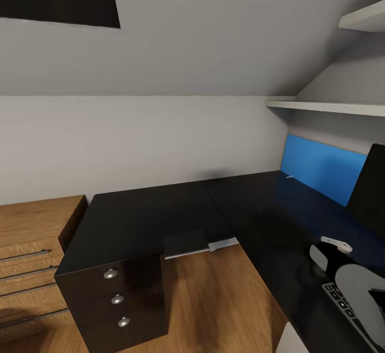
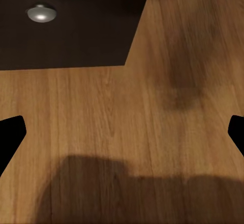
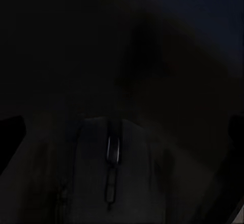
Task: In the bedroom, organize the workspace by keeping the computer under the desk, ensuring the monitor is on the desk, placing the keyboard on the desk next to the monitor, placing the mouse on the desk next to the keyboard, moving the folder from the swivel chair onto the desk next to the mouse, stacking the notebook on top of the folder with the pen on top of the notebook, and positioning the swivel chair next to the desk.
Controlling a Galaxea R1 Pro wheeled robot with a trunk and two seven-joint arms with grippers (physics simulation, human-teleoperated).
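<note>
Mouse point(image 3: 113, 176): seen in the right wrist view as a rounded body with a scroll wheel down its middle, lying on the dark tabletop close under the camera. The picture is very dim.
Right tool point(image 3: 122, 132): released, with its two dark fingertips spread to opposite edges of the right wrist view and the mouse lying in the span between them. It is too dark to tell whether either finger touches the mouse.
Left tool point(image 2: 122, 135): released, its black fingertips point(image 2: 12, 132) wide apart at the two edges of the left wrist view, nothing between them, pointing down at the wooden floor point(image 2: 117, 112).
Tabletop point(image 1: 160, 209): glossy black and L-shaped. One wing runs toward the back wall and the other runs along the right of the head view.
Drawer unit point(image 1: 120, 299): black, under the left wing, with three round silver knobs stacked one above another. One knob point(image 2: 41, 13) also shows in the left wrist view.
Blue back panel point(image 1: 321, 169): stands upright along the far edge of the right wing.
Monitor point(image 1: 370, 185): only a black, upright slice shows at the right edge of the head view, on the tabletop just in front of the blue back panel.
Keyboard point(image 1: 342, 302): flat on the right wing near the bottom right corner, partly covered by the robot's grey right arm point(image 1: 363, 283).
Wooden chest point(image 1: 32, 246): light wood with long bar handles, just beside the drawer unit on the left.
Shelves point(image 1: 331, 107): white, on the wall above the right wing.
</note>
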